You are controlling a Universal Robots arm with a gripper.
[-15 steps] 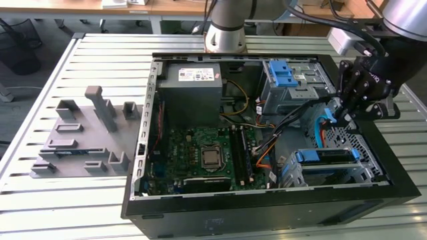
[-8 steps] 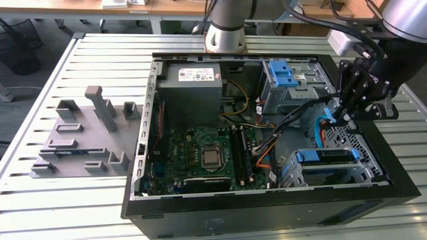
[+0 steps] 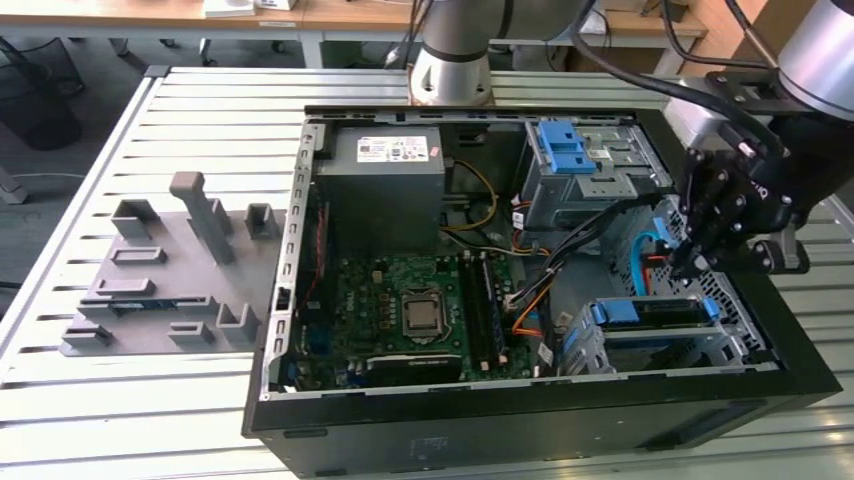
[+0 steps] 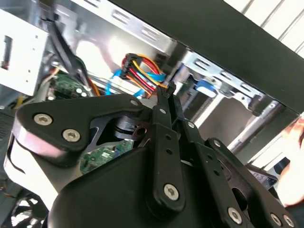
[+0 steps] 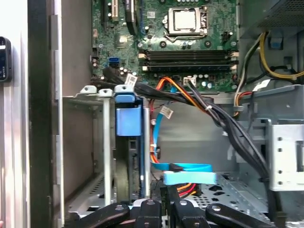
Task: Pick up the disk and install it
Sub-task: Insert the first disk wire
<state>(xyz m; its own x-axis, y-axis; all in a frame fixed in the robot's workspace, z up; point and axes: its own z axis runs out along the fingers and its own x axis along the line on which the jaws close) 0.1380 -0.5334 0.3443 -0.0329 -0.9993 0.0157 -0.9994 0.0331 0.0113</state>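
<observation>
I have the black linkage gripper [image 3: 694,262] hanging inside the open black computer case [image 3: 534,420], just above the bundle of blue, red and yellow cables [image 5: 183,173]. Its fingers are nearly together. The silver hard drive in its blue plastic carrier [image 3: 650,312] sits in the grey metal bay [image 5: 88,156] near the case wall. My worry: the linkage snagging those loose cables, or scraping the bay's edge

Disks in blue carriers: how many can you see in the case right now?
1. The disk sits in the lower drive cage, in the exterior view's lower right. Others may be hidden.
</observation>
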